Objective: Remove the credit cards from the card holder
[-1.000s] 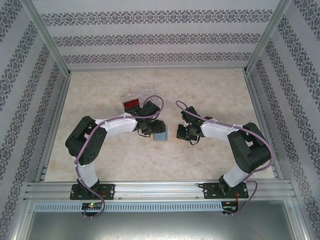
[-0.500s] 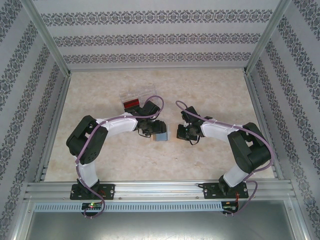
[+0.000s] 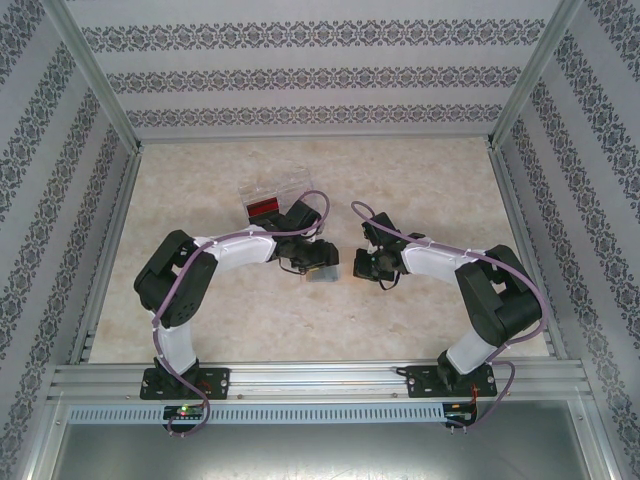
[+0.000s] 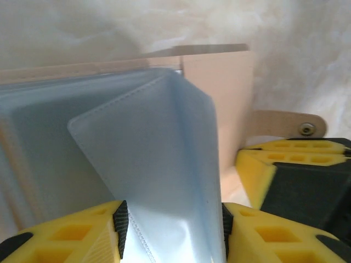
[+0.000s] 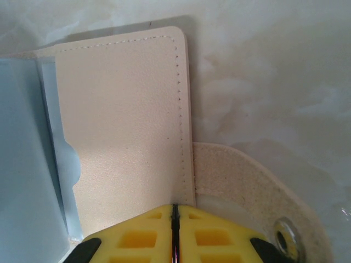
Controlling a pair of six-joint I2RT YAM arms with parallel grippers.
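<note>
Left gripper (image 4: 171, 222) pinched a pale-blue plastic sleeve (image 4: 159, 159) of the soft cream-covered card holder (image 5: 126, 109) while right gripper (image 5: 174, 218), clamped shut on its cover, seemingly anchored it.

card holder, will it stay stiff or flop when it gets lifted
Probably floppy and light: its thin blue sleeve buckles between the jaws of the left gripper. The stitched cover lies flat, so likely stiffer.

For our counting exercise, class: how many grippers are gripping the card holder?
2. The left gripper pinches a pale blue sleeve of the card holder; the right gripper is shut on its cream cover's edge, beside the strap.
</note>
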